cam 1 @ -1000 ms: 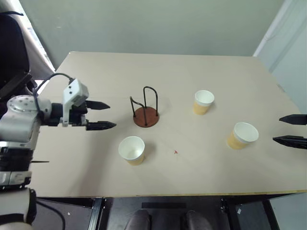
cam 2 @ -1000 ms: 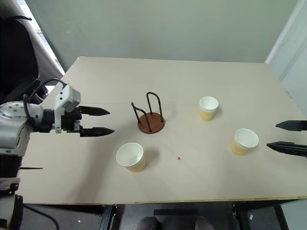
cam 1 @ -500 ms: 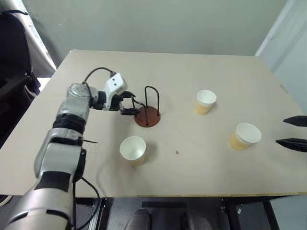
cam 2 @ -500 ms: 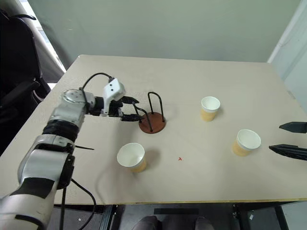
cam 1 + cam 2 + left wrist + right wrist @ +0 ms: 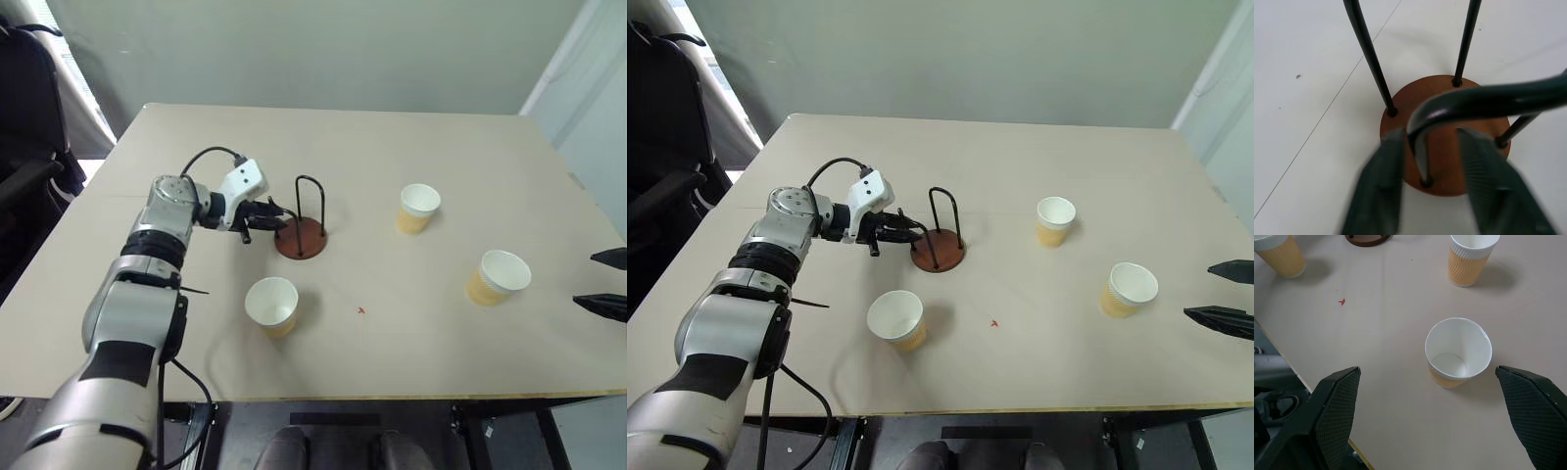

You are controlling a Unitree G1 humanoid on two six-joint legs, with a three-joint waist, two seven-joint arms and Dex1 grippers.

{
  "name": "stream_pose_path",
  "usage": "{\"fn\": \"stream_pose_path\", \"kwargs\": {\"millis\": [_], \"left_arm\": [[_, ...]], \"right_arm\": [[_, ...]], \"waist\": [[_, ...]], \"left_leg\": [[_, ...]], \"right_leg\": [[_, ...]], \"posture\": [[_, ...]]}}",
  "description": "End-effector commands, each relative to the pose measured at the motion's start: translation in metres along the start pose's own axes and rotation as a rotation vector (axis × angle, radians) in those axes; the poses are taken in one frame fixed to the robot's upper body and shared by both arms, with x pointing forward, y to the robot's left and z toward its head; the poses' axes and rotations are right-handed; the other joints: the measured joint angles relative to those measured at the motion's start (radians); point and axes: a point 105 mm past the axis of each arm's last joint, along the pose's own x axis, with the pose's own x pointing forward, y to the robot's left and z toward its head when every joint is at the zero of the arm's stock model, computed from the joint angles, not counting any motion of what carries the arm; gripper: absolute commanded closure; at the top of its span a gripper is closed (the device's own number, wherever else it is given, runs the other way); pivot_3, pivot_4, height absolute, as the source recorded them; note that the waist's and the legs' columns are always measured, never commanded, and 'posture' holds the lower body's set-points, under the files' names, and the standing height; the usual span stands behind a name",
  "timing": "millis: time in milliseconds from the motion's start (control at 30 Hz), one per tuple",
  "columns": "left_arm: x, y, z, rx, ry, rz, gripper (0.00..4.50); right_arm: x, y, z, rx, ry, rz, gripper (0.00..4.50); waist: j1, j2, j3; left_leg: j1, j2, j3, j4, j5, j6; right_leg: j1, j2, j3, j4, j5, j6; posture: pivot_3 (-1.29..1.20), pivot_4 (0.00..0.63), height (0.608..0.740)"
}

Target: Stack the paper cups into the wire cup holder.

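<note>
Pale bench carries three paper cups still loose around the wire cup holder, whose near-left loop the left gripper is pinching to steady it, so next the wide-open right gripper must fetch a cup.

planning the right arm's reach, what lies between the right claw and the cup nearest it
Nothing: the right wrist view shows bare tabletop between the open right claw and the nearest paper cup, which stands upright and empty, ahead of the fingers.
</note>
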Motion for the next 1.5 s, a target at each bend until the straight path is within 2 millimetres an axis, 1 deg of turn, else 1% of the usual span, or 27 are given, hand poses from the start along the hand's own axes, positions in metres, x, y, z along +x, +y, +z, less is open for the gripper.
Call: {"fn": "stream_pose_path", "kwargs": {"millis": [33,67,200,233,300,400,467,533,633,700,733,767,800,867,933,1067,1167,1333,1500], "left_arm": [[-0.01,0.013,0.021,0.06,-0.054,0.063,4.38],[-0.011,0.013,0.022,0.062,-0.059,0.069,4.45],[-0.01,0.014,0.024,0.067,-0.072,0.073,4.45],[-0.009,0.013,0.028,0.066,-0.089,0.066,4.45],[-0.009,0.007,0.045,0.048,-0.169,0.0,4.45],[-0.013,-0.008,0.075,0.047,-0.286,-0.15,4.45],[-0.016,-0.023,0.088,0.072,-0.311,-0.271,4.45],[-0.02,-0.038,0.094,0.101,-0.312,-0.37,4.45],[-0.022,-0.072,0.09,0.157,-0.248,-0.511,4.45],[-0.014,-0.093,0.08,0.189,-0.199,-0.583,4.45],[-0.011,-0.099,0.076,0.199,-0.185,-0.598,4.45],[-0.01,-0.102,0.074,0.204,-0.177,-0.607,4.45],[-0.003,-0.105,0.075,0.197,-0.182,-0.585,4.45],[0.009,-0.117,0.075,0.184,-0.197,-0.583,4.45],[0.014,-0.128,0.072,0.185,-0.201,-0.601,4.45],[0.024,-0.134,0.065,0.226,-0.195,-0.572,4.45],[0.027,-0.137,0.062,0.251,-0.194,-0.576,4.45],[0.034,-0.136,0.057,0.337,-0.162,-0.563,4.45],[0.041,-0.132,0.058,0.404,-0.15,-0.559,4.45]], "right_arm": [[-0.007,-0.001,0.011,-0.04,-0.036,-0.032,0.0],[-0.007,-0.001,0.011,-0.041,-0.037,-0.031,0.0],[-0.005,-0.003,0.012,-0.045,-0.038,-0.027,0.0],[-0.004,-0.003,0.012,-0.047,-0.039,-0.026,0.0],[-0.004,-0.003,0.012,-0.049,-0.041,-0.023,0.0],[-0.004,-0.003,0.012,-0.049,-0.04,-0.023,0.0],[-0.004,-0.003,0.012,-0.049,-0.041,-0.025,0.0],[-0.004,-0.004,0.013,-0.05,-0.042,-0.027,0.0],[-0.002,-0.003,0.013,-0.051,-0.046,-0.024,0.0],[-0.002,-0.002,0.013,-0.05,-0.047,-0.023,0.0],[-0.002,-0.002,0.013,-0.049,-0.047,-0.023,0.0],[-0.002,-0.002,0.013,-0.049,-0.047,-0.023,0.0],[-0.002,-0.002,0.013,-0.048,-0.048,-0.023,0.0],[-0.002,0.0,0.013,-0.046,-0.049,-0.024,0.0],[-0.002,0.001,0.012,-0.044,-0.049,-0.023,0.0],[-0.002,0.003,0.011,-0.04,-0.05,-0.023,0.0],[-0.002,0.003,0.01,-0.037,-0.05,-0.023,0.0],[0.0,0.004,0.011,-0.038,-0.051,-0.019,0.0],[0.004,0.003,0.01,-0.038,-0.051,-0.012,0.0]], "waist": [[0.001,0.0,0.0],[0.002,0.0,0.0],[0.002,0.0,0.0],[0.002,0.0,0.0],[0.003,0.0,0.0],[0.007,0.0,0.0],[0.009,0.0,0.0],[0.008,0.0,0.0],[0.007,0.001,0.0],[0.005,0.001,-0.001],[0.0,0.001,-0.001],[0.0,0.001,-0.001],[0.002,0.001,0.0],[0.005,0.001,0.0],[0.005,0.001,0.0],[0.003,0.001,-0.001],[0.002,0.001,-0.001],[0.004,0.001,-0.001],[0.004,0.001,-0.001]], "left_leg": [[0.0,0.0,0.0,0.0,0.0,0.0],[0.0,0.0,0.0,0.0,0.0,0.0],[0.0,0.0,0.0,0.001,0.0,0.0],[0.0,0.0,0.0,0.001,0.0,0.0],[0.0,0.0,0.0,0.001,0.0,0.0],[-0.002,-0.001,0.0,0.002,0.0,0.0],[-0.004,-0.001,0.0,0.003,0.0,0.0],[-0.004,-0.001,0.0,0.004,0.0,0.0],[-0.003,-0.001,0.003,0.003,0.0,0.0],[-0.001,0.0,0.003,0.002,0.0,0.0],[-0.001,0.0,0.002,0.003,0.0,0.0],[0.003,0.0,0.002,0.002,0.0,0.001],[0.005,-0.001,0.002,0.003,-0.001,0.001],[0.003,-0.001,0.0,0.007,-0.001,0.002],[0.004,-0.001,-0.002,0.009,-0.001,0.003],[0.005,-0.001,-0.001,0.009,-0.002,0.004],[0.005,0.0,-0.001,0.009,-0.002,0.004],[0.005,-0.001,-0.001,0.009,-0.002,0.004],[0.004,-0.001,-0.001,0.009,-0.002,0.004]], "right_leg": [[0.0,0.0,0.0,0.0,0.0,0.0],[0.0,0.0,-0.001,0.0,0.0,0.0],[0.0,0.0,-0.001,0.0,0.0,0.001],[0.0,0.0,-0.001,0.0,0.0,0.001],[0.0,0.0,-0.002,0.0,0.0,0.001],[0.0,0.0,-0.003,0.0,0.0,0.001],[0.0,0.0,-0.003,0.0,0.0,0.001],[0.0,0.0,-0.003,0.001,0.0,0.001],[0.0,0.0,-0.003,0.002,0.0,0.002],[0.001,0.0,-0.003,0.002,0.0,0.003],[0.0,0.0,-0.002,0.002,0.0,0.003],[0.004,0.0,-0.001,0.002,0.0,0.004],[0.005,0.0,-0.001,0.002,-0.001,0.005],[0.005,-0.001,-0.001,0.002,0.0,0.006],[0.008,-0.001,-0.001,0.002,0.0,0.006],[0.009,-0.003,0.002,0.002,0.0,0.006],[0.009,-0.003,0.003,0.002,0.0,0.006],[0.009,-0.002,0.003,0.002,0.0,0.006],[0.01,-0.003,0.003,0.002,0.0,0.006]], "posture": [[0.0,0.15,0.74],[0.0,0.15,0.74],[0.0,0.15,0.74],[0.0,0.15,0.74],[0.0,0.15,0.74],[0.0,0.15,0.74],[0.0,0.15,0.74],[0.0,0.15,0.74],[0.0,0.15,0.74],[0.0,0.15,0.74],[0.0,0.15,0.74],[0.0,0.15,0.74],[0.0,0.15,0.74],[0.0,0.15,0.74],[0.0,0.15,0.74],[0.0,0.15,0.74],[0.0,0.15,0.74],[0.0,0.15,0.74],[0.0,0.15,0.74]]}}
